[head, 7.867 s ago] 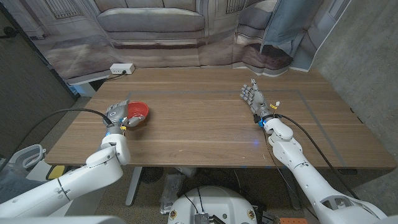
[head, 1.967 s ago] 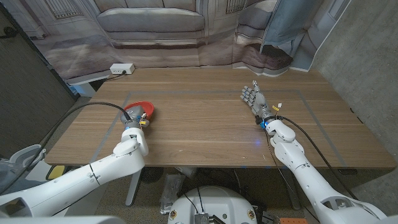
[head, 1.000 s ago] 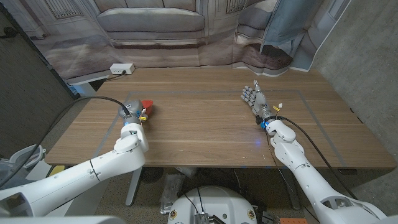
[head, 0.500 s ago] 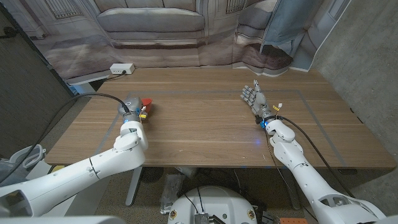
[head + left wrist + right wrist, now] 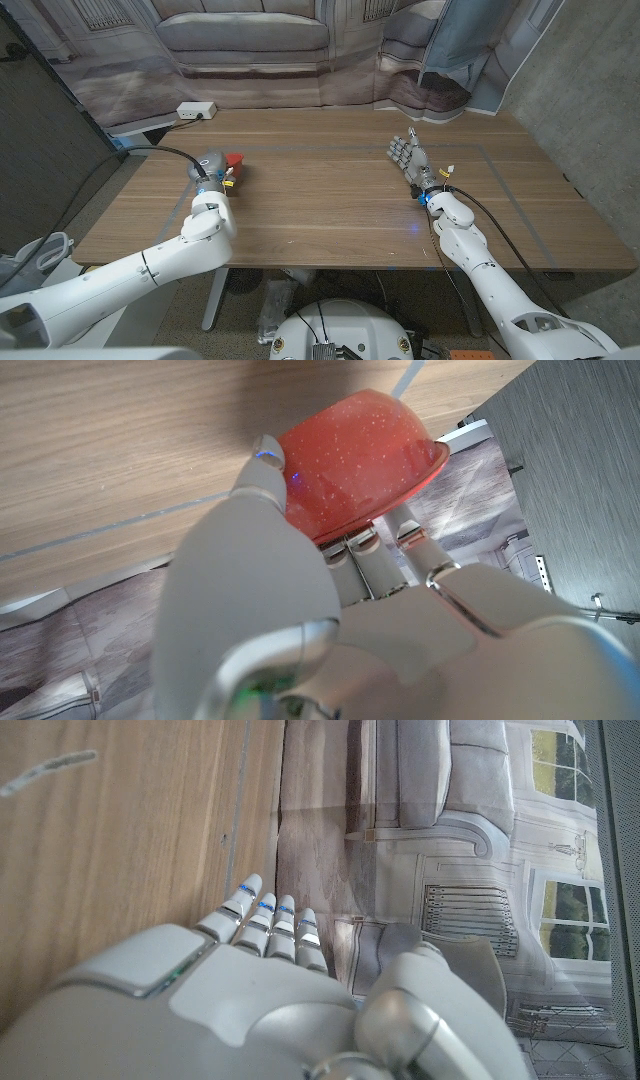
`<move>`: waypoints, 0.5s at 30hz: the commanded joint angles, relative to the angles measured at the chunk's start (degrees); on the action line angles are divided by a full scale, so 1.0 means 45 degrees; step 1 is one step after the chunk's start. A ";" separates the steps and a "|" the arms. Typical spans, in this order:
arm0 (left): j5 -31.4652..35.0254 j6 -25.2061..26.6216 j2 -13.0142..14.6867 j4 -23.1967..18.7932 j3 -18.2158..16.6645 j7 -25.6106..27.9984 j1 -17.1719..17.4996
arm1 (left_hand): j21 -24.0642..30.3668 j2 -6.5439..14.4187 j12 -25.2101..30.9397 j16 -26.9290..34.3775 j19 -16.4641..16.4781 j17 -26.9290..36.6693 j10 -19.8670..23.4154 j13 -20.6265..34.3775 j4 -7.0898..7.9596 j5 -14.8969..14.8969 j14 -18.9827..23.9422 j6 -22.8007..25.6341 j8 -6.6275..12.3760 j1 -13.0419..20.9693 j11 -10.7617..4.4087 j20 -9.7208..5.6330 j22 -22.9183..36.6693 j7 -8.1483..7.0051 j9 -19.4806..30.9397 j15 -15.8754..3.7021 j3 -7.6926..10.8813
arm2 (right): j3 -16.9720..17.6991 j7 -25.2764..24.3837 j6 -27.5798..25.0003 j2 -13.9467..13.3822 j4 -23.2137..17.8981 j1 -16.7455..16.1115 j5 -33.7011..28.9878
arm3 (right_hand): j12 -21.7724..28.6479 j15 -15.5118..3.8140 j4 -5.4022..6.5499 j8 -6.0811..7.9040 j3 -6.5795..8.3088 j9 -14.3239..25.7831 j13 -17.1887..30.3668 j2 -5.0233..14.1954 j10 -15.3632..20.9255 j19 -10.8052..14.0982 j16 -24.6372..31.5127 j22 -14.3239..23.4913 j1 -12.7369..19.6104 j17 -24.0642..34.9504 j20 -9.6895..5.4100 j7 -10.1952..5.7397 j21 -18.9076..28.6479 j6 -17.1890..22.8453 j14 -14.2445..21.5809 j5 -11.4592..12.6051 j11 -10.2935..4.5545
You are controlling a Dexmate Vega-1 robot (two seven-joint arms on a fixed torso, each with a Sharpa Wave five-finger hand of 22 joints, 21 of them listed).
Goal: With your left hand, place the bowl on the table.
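left hand (image 5: 211, 166) gripping red bowl (image 5: 362, 462), wooden table (image 5: 330, 200) beneath

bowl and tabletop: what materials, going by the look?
Bowl: likely plastic or melamine; red, smooth, pale speckles, thin rim, dull sheen. Held in the left hand, whose fingers reach inside over the rim, with the thumb outside.
Table: wood or wood-look laminate; brown straight grain, matte with faint glare. The pictures do not show which.
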 commanded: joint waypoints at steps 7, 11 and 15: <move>0.0111 0.0267 0.0403 -0.0578 -0.0159 -0.0067 -0.0040 | 0.0259 0.0748 -0.0043 -0.0079 -0.0137 0.0139 0.0199 0.0131 0.0189 0.0064 0.0145 0.0808 0.0171 0.0791 -0.0203 -0.1045 -0.0035 0.0678 0.0280 -0.0718 0.0111 | -0.0029 -0.0008 0.0075 -0.0027 -0.0069 -0.0003 0.0067 | -0.0015 -0.0031 0.0027 -0.0010 -0.0062 0.0040 0.0041 0.0072 0.0154 0.0135 -0.0006 0.0036 0.0074 0.0048 -0.0417 0.0065 -0.0050 0.0093 0.0097 0.0009 -0.0004; 0.0233 0.0257 0.0481 -0.0659 -0.0030 -0.0167 -0.0215 | 0.0319 0.0754 -0.0058 -0.0115 -0.0172 0.0190 0.0212 0.0162 0.0201 0.0061 0.0162 0.0749 0.0186 0.0785 -0.0196 -0.1023 -0.0058 0.0645 0.0317 -0.0719 0.0126 | -0.0019 0.0006 0.0046 -0.0022 -0.0079 0.0016 0.0107 | -0.0018 -0.0031 0.0025 -0.0011 -0.0067 0.0040 0.0041 0.0076 0.0150 0.0142 -0.0009 0.0036 0.0076 0.0048 -0.0416 0.0081 -0.0063 0.0092 0.0096 0.0008 -0.0021; 0.0406 0.0175 0.0525 -0.0681 0.0159 -0.0296 -0.0445 | 0.0368 0.0753 -0.0065 -0.0146 -0.0192 0.0229 0.0233 0.0186 0.0213 0.0057 0.0170 0.0785 0.0225 0.0772 -0.0206 -0.1035 -0.0078 0.0645 0.0337 -0.0716 0.0134 | 0.0005 0.0009 0.0049 -0.0022 -0.0080 0.0014 0.0132 | -0.0016 -0.0034 0.0023 -0.0010 -0.0072 0.0040 0.0041 0.0079 0.0159 0.0147 -0.0009 0.0037 0.0077 0.0049 -0.0410 0.0088 -0.0075 0.0094 0.0101 0.0007 -0.0019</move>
